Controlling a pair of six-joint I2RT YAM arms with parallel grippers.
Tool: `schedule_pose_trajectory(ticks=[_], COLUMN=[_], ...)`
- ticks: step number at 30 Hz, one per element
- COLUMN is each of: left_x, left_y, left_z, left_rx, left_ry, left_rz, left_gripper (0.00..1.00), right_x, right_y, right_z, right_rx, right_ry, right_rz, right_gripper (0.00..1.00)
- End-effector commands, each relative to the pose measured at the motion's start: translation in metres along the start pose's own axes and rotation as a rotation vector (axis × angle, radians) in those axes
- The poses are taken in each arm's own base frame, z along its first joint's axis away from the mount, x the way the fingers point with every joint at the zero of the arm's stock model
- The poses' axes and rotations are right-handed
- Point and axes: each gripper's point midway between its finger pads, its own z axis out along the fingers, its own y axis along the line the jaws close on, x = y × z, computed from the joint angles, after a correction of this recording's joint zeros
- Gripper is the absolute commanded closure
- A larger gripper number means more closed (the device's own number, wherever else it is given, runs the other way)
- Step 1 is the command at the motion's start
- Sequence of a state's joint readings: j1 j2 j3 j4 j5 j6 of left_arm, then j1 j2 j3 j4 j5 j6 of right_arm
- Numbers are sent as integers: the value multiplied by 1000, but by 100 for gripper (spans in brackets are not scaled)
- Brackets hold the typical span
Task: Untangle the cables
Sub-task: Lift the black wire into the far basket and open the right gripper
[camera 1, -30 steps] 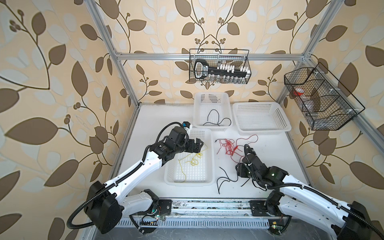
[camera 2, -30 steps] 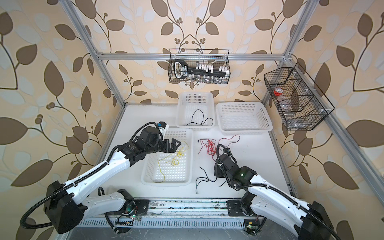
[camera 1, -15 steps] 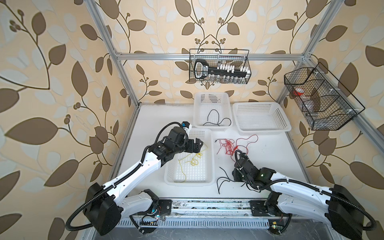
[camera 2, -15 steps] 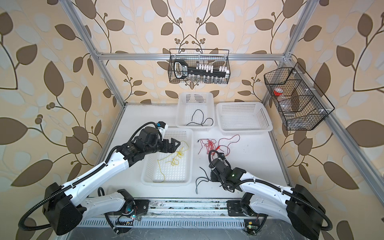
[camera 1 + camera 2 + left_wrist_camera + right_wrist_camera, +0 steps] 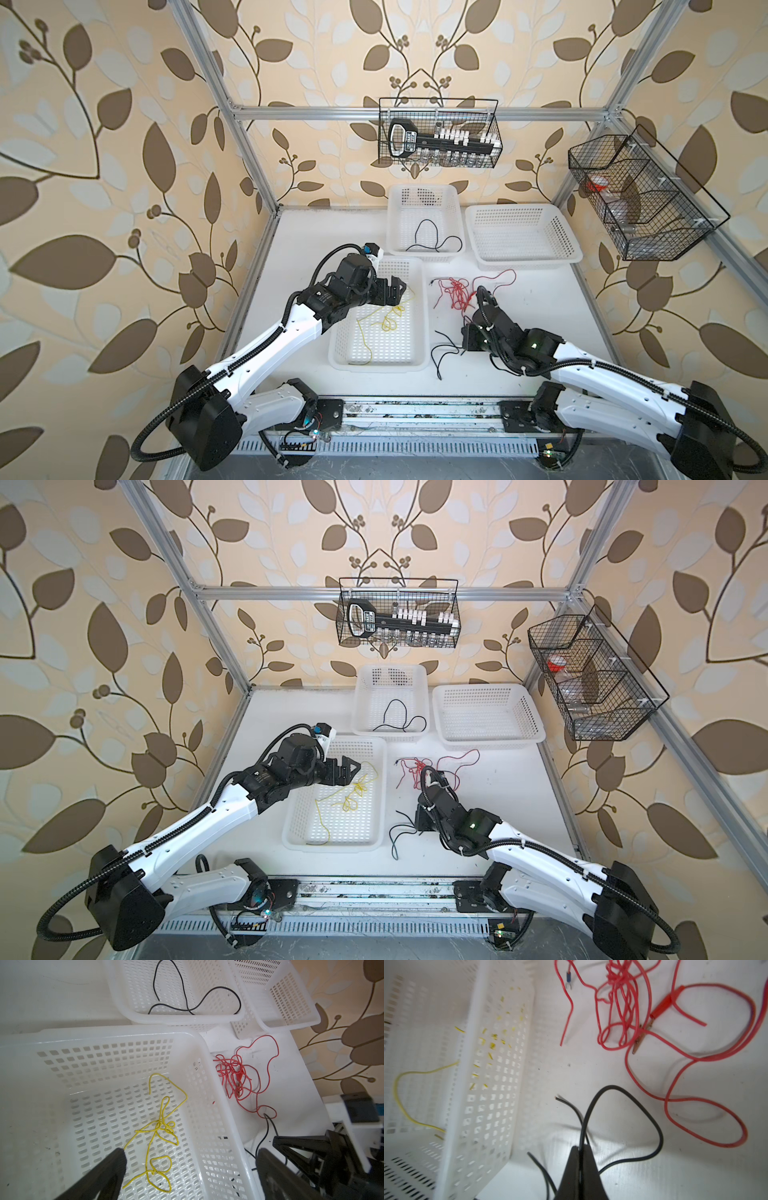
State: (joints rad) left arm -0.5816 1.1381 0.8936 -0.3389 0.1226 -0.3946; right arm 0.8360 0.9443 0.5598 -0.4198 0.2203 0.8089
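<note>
A black cable (image 5: 623,1093) lies on the white table, near the front in both top views (image 5: 442,353). My right gripper (image 5: 580,1148) is shut on one strand of it, low over the table (image 5: 419,825). Just beyond it sits a tangle of red cables (image 5: 455,291) with a red clip (image 5: 664,1003). A yellow cable (image 5: 160,1126) is knotted up in the near white basket (image 5: 345,357). My left gripper (image 5: 192,1157) hangs open above it (image 5: 395,291), holding nothing. Another black cable (image 5: 432,237) rests in the far basket (image 5: 395,220).
A third white basket (image 5: 569,245), with nothing in it, stands at the back right. Two black wire baskets hang on the walls (image 5: 438,137) (image 5: 640,199). Aluminium frame posts border the table, and a rail (image 5: 415,409) runs along its front edge.
My right gripper was already down at the black cable on the table and has shut on it. The left arm has stayed where it was, open.
</note>
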Motion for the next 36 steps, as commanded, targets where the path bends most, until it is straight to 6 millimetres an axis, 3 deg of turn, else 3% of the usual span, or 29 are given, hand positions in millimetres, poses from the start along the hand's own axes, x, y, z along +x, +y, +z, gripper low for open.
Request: schedule_pose_trajectory(ticks=[1, 10, 18, 23, 28, 33, 36], left_x=[-1, -3, -5, -6, -8, -10, -10], left_y=[2, 5, 6, 6, 15, 10, 9], left_z=[-2, -8, -13, -12, -18, -23, -24], left_rx=[-9, -22, -30, -29, -75, -47, -40], left_ry=[-19, -41, -63, -64, -100, -121, -120], left_rz=[4, 13, 17, 16, 16, 42, 53], left_gripper=[1, 1, 1, 1, 1, 1, 1], right_x=[-29, -107, -185, -240, -284, -317, -331], right_y=[12, 46, 54, 59, 65, 65, 61], right_z=[-20, -72, -113, -124, -119, -92, -65], right_rx=[-13, -48, -36, -71, -49, -15, 18], right_ry=[-81, -305, -498, -613, -683, -720, -721], right_rz=[-35, -127, -120, -64, -72, -74, -78], right_gripper=[100, 100, 100, 100, 100, 100, 100])
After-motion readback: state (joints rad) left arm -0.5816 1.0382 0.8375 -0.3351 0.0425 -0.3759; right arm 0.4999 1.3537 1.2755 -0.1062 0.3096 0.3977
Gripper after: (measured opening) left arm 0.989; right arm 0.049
